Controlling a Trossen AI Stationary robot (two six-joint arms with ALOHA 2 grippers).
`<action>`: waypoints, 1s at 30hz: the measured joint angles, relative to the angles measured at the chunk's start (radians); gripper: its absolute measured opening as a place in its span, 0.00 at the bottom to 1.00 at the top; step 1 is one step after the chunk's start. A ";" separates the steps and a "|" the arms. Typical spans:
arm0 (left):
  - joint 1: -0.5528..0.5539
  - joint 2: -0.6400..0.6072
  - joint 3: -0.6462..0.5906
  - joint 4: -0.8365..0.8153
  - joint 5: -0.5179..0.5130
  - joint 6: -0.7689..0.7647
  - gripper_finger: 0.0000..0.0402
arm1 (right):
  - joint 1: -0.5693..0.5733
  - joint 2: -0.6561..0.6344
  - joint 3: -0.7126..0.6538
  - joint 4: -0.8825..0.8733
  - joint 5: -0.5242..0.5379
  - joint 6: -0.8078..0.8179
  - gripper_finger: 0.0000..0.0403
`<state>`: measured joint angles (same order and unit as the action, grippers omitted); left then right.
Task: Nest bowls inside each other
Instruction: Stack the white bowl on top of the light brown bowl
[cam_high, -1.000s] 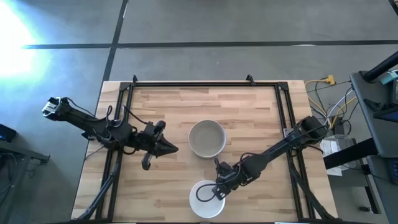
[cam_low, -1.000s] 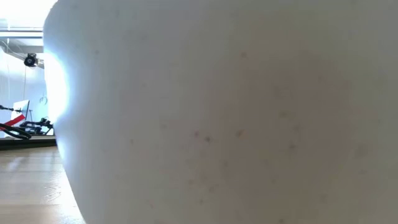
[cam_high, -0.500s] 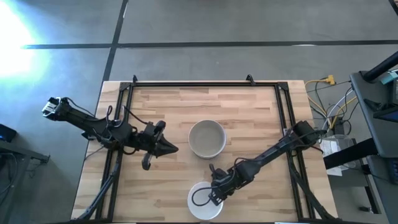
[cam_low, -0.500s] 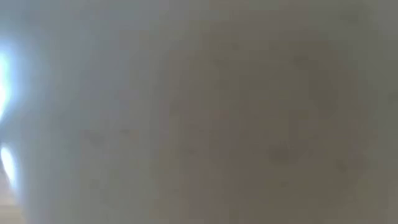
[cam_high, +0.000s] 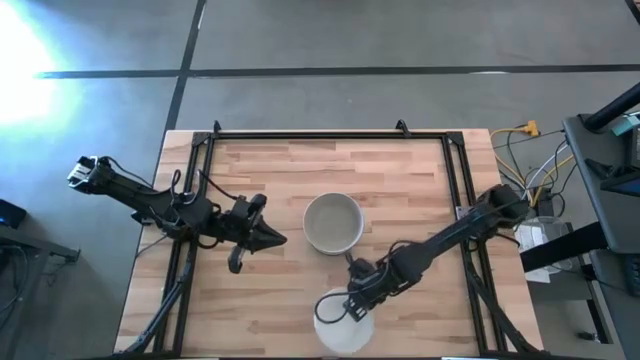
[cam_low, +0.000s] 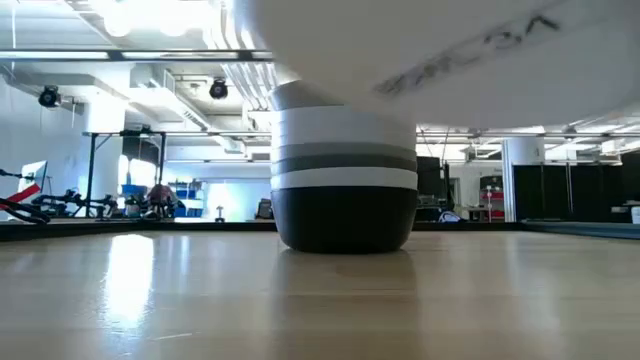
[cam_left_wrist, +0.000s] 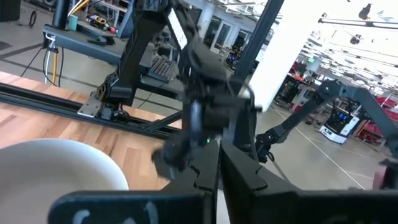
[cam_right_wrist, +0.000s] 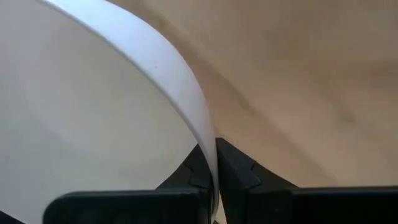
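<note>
the tabletop (cam_high: 270, 170) carries a stack of nested bowls (cam_high: 332, 222) near its middle; from the level view the stack (cam_low: 345, 180) shows a black bowl at the bottom with grey and white bands above it. nearer the front edge, a single white bowl (cam_high: 340, 325) hangs off the wood, its underside filling the top of the level view.

the relation that matters: the stack lies straight back from the lifted bowl, toward the tabletop's centre, close by, so the carry looks short and mostly backward, then down into the stack's open mouth.

the right gripper (cam_high: 352, 308) has that white bowl by its rim: in its wrist view the fingers (cam_right_wrist: 239, 171) are pinched on the thin wall, one inside, one outside, and the bowl's body spreads away from them.

the left gripper (cam_high: 272, 238) waits beside the stack, its fingers pressed together and holding nothing.
</note>
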<state>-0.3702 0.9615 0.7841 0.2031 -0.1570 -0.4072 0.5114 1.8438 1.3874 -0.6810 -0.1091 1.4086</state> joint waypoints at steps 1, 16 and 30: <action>0.000 0.000 0.001 0.000 0.000 0.000 0.00 | -0.005 -0.023 0.015 -0.057 0.011 -0.013 0.02; 0.006 -0.010 0.022 0.030 0.001 -0.161 0.00 | -0.576 -0.304 0.161 -0.505 0.062 -0.514 0.02; 0.017 -0.017 0.092 0.028 -0.005 -0.154 0.00 | -0.815 -0.111 0.511 -0.780 -0.059 -0.902 0.02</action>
<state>-0.3528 0.9442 0.8757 0.2314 -0.1619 -0.5610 -0.3034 1.7328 1.8986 -1.4605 -0.1677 0.5062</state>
